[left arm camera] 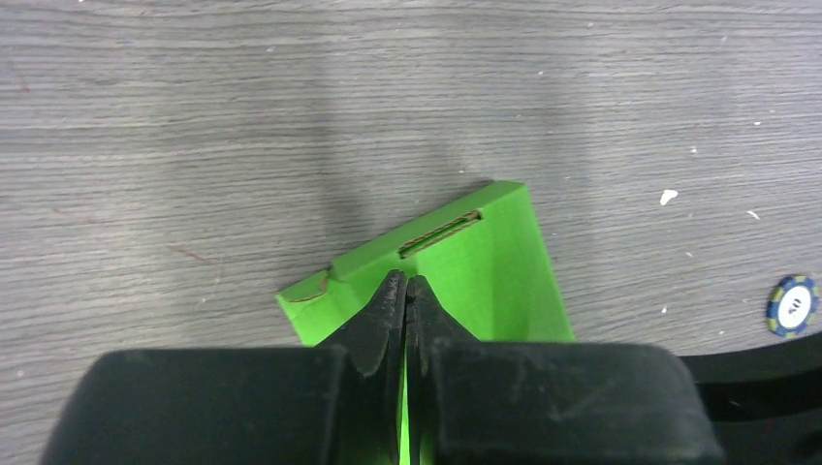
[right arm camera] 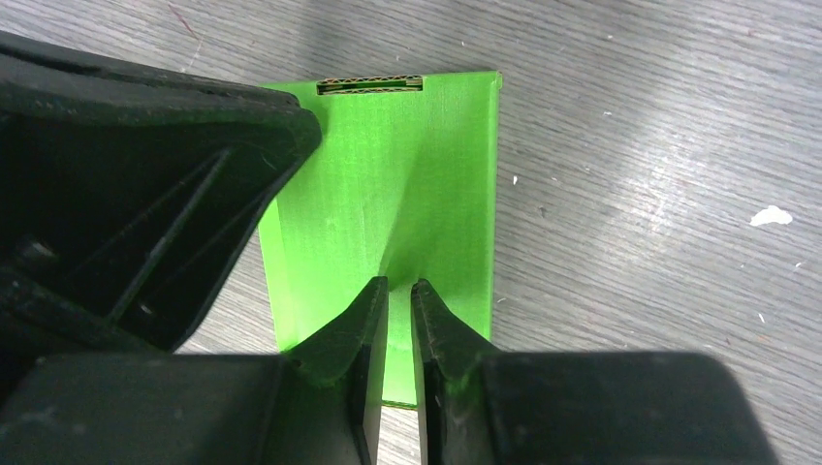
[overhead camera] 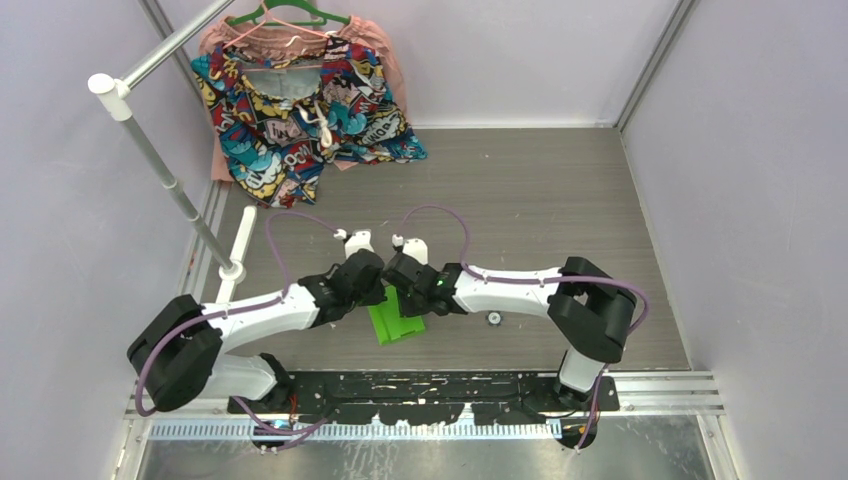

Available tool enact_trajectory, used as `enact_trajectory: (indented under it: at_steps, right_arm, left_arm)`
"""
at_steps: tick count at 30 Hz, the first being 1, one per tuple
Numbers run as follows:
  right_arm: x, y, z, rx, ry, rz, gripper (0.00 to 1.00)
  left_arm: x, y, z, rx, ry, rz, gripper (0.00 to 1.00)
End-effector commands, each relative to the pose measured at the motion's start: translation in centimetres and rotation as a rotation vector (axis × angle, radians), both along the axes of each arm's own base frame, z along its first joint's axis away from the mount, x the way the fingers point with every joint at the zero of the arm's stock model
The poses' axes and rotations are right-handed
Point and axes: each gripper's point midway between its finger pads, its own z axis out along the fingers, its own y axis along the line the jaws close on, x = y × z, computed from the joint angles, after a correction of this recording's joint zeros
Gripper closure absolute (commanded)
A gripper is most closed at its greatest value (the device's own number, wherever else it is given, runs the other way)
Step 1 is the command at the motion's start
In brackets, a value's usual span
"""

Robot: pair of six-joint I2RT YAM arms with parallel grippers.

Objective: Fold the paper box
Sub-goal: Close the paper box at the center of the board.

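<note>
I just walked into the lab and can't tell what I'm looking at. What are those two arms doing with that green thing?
Both arms are bent in over a lime-green paper box lying on the table. The left gripper is shut, pinching a thin wall of the card. The right gripper has its jaws nearly together over the flat face of the box, with nothing gripped between them. The box looks only partly folded.
</note>
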Motion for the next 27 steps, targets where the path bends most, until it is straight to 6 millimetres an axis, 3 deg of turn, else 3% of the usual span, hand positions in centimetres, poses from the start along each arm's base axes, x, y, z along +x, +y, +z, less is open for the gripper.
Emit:
enact_trajectory:
  at_steps: [1, 8, 19, 23, 27]
  right_arm:
    - [-1.6, -3.1, -1.5, -0.108, 0.039, -0.011, 0.79]
    - [-1.9, -4.2, -1.4, -0.104, 0.033, -0.03, 0.79]
    - [-0.8, -4.0, 4.4, -0.031, -0.093, 0.014, 0.76]
    - [-1.3, -3.5, 5.5, -0.02, -0.118, 0.049, 0.76]
    - [-1.6, -4.5, 6.4, -0.036, -0.141, 0.037, 0.77]
  left_arm:
    - [0.4, 0.7, 0.7, 0.064, -0.017, 0.015, 1.0]
    - [-0.2, 0.4, -0.7, 0.083, 0.028, -0.005, 1.0]
    - [-0.7, -1.4, -1.4, 0.085, 0.043, -0.048, 1.0]
    - [-0.5, -2.5, -1.5, 0.078, 0.04, -0.072, 1.0]
    - [-0.1, -2.8, -1.1, 0.085, 0.027, -0.088, 1.0]
